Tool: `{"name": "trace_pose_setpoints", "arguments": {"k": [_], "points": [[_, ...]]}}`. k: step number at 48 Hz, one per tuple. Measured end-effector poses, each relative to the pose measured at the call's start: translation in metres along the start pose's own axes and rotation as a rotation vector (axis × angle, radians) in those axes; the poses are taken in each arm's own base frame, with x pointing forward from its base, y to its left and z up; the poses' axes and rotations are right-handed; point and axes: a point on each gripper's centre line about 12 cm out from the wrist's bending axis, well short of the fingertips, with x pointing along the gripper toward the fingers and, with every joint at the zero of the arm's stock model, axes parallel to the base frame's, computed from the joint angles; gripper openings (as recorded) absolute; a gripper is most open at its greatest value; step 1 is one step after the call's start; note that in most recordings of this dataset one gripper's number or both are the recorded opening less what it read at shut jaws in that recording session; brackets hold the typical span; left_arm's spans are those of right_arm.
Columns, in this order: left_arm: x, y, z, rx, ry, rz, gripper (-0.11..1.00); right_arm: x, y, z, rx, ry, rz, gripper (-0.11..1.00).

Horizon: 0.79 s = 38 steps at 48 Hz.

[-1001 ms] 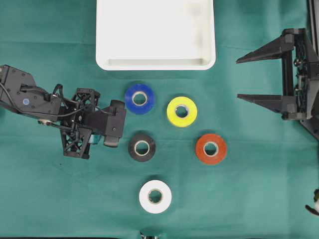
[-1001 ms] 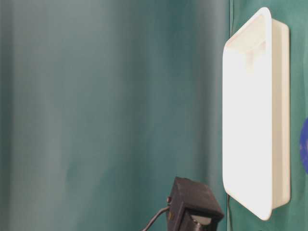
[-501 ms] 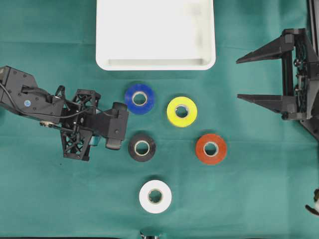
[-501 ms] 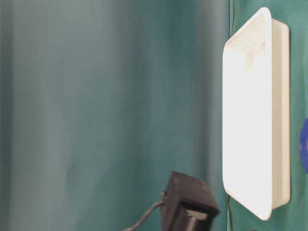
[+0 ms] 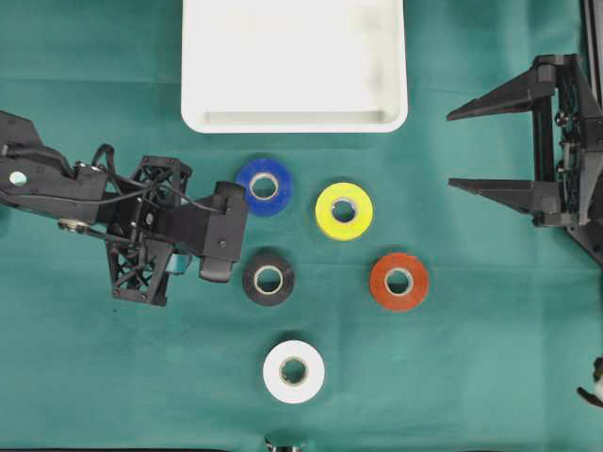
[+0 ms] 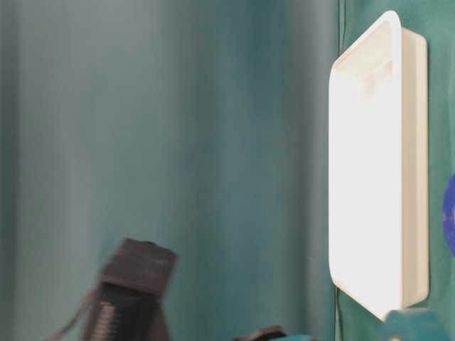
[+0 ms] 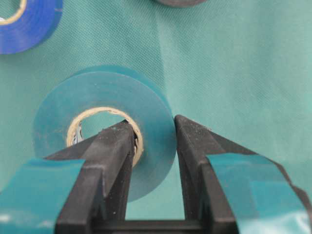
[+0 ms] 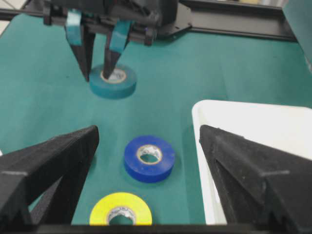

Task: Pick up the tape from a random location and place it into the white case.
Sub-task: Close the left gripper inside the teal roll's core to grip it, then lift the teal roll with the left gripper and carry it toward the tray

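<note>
Left arm (image 5: 141,221) lower, tilted.

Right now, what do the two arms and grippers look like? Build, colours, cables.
Both are matte black. The left gripper has blocky fingers with grainy inner faces and teal tape wrapped near their bases. Its wrist is an open lattice frame with thin black cables looping over it, and the arm carries a small pale round mark. The right gripper has long tapered wedge fingers on a black frame.
</note>
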Motion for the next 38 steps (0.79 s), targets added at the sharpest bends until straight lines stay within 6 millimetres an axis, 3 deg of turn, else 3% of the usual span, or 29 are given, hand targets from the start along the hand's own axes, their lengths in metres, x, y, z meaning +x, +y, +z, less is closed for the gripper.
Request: {"name": "trace_pose_setpoints", "arguments": {"k": [14, 38], "points": [[-0.035, -0.001, 0.019, 0.003, -0.011, -0.001, 0.21, 0.0, 0.0, 0.0, 0.0, 0.001, -0.002, 0.92], [-0.131, -0.003, 0.048, 0.009, -0.087, -0.002, 0.21, 0.0, 0.0, 0.0, 0.0, 0.002, 0.0, 0.92]]}}
